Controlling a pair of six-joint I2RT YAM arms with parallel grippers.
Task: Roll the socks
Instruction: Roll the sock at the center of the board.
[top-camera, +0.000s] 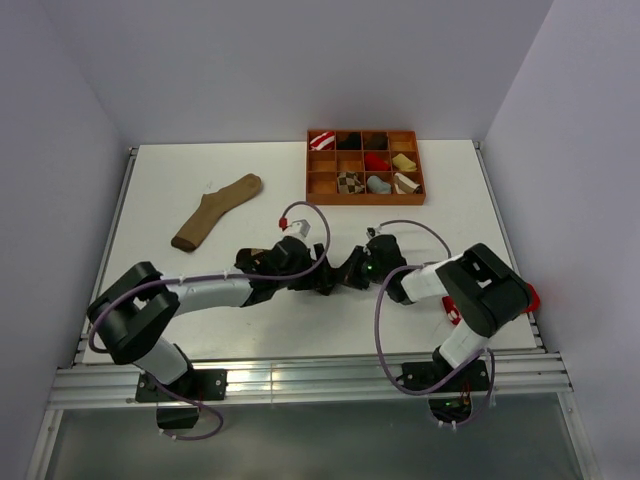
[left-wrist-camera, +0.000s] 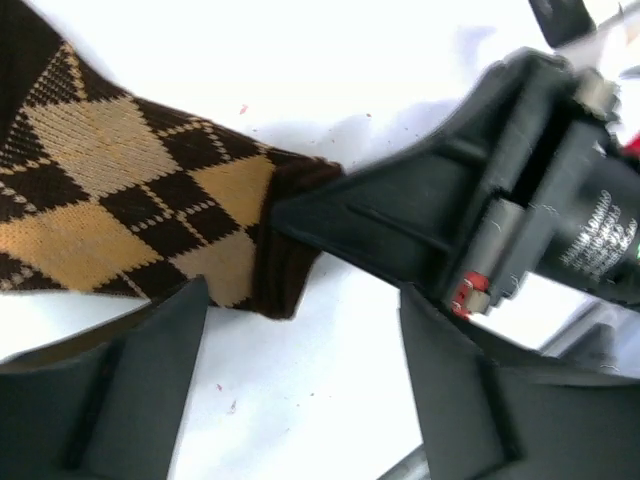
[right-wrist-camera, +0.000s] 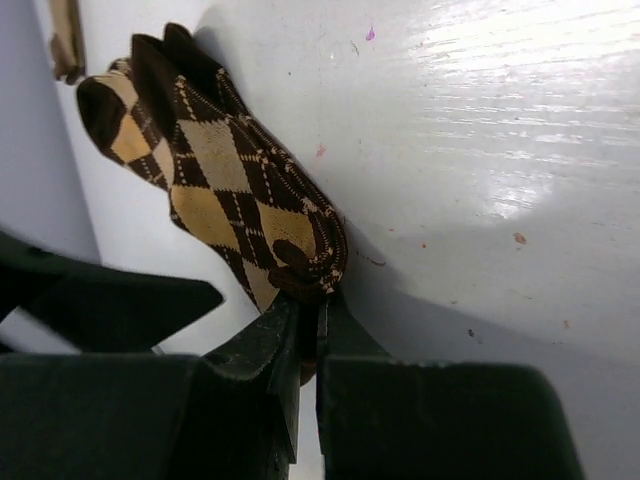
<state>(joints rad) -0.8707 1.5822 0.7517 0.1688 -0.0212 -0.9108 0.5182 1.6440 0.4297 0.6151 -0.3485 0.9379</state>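
A dark brown argyle sock (left-wrist-camera: 130, 190) with tan diamonds lies flat on the white table, seen lengthwise in the right wrist view (right-wrist-camera: 215, 165). My right gripper (right-wrist-camera: 318, 305) is shut on its dark cuff end; in the left wrist view the same gripper (left-wrist-camera: 290, 215) pinches that cuff from the right. My left gripper (left-wrist-camera: 303, 330) stands open just in front of the cuff, with the cuff's edge showing between its fingers (left-wrist-camera: 150, 380). From above, both grippers meet at the table's middle, left (top-camera: 322, 275) and right (top-camera: 352, 268), and hide the sock.
A long plain tan sock (top-camera: 215, 212) lies at the back left. A wooden divided tray (top-camera: 366, 198) at the back holds several rolled socks. A red object (top-camera: 527, 297) sits beside the right arm. Walls close in the table on three sides.
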